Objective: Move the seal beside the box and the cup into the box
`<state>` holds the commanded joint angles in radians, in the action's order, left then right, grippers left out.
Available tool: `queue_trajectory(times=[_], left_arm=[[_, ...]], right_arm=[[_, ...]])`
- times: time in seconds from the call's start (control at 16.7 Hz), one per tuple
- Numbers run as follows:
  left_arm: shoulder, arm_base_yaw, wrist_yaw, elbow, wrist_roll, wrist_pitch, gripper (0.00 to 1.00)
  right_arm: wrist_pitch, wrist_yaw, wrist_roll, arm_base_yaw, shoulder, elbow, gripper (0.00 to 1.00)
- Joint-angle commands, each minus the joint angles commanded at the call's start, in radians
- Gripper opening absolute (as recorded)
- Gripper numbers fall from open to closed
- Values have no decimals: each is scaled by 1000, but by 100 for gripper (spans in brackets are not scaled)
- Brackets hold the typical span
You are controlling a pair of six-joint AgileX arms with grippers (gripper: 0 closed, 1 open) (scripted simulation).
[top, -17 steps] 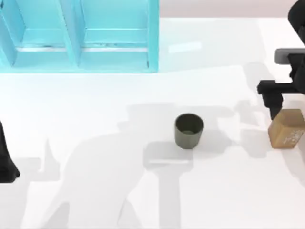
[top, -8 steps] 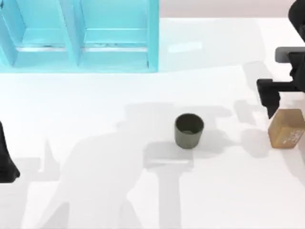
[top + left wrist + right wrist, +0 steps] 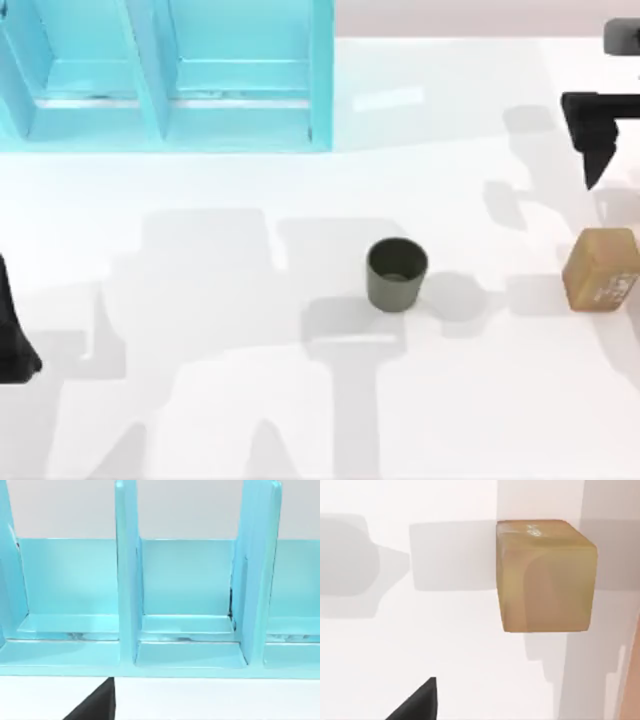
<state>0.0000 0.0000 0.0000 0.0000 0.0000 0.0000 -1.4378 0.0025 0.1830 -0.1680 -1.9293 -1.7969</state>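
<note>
While I can't tell if its jaws are apart, the right gripper [image 3: 598, 150] hangs near the table's [image 3: 200, 300] right edge, clear of the seal [image 3: 600, 269]. Cup [image 3: 397, 273] sits mid-table; left arm's parked at the left edge.

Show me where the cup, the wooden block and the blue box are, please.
cup [image 3: 397, 273]: top view, on its dark rim and inside.
seal [image 3: 601, 269]: top view, on its tan top face.
box [image 3: 320, 75]: top view, on its right-hand wall.
</note>
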Motion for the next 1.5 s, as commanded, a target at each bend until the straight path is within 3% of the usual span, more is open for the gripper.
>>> queue_trajectory(times=[0.48, 1.02, 1.5], left_arm=[[0, 0, 0, 0, 0, 0, 100], [0, 0, 0, 0, 0, 0, 100], [0, 0, 0, 0, 0, 0, 100]], right_arm=[[-48, 1, 16, -18, -14, -58, 100], [89, -2, 383, -379, -243, -152, 100], [139, -1, 398, -394, -258, -115, 100]])
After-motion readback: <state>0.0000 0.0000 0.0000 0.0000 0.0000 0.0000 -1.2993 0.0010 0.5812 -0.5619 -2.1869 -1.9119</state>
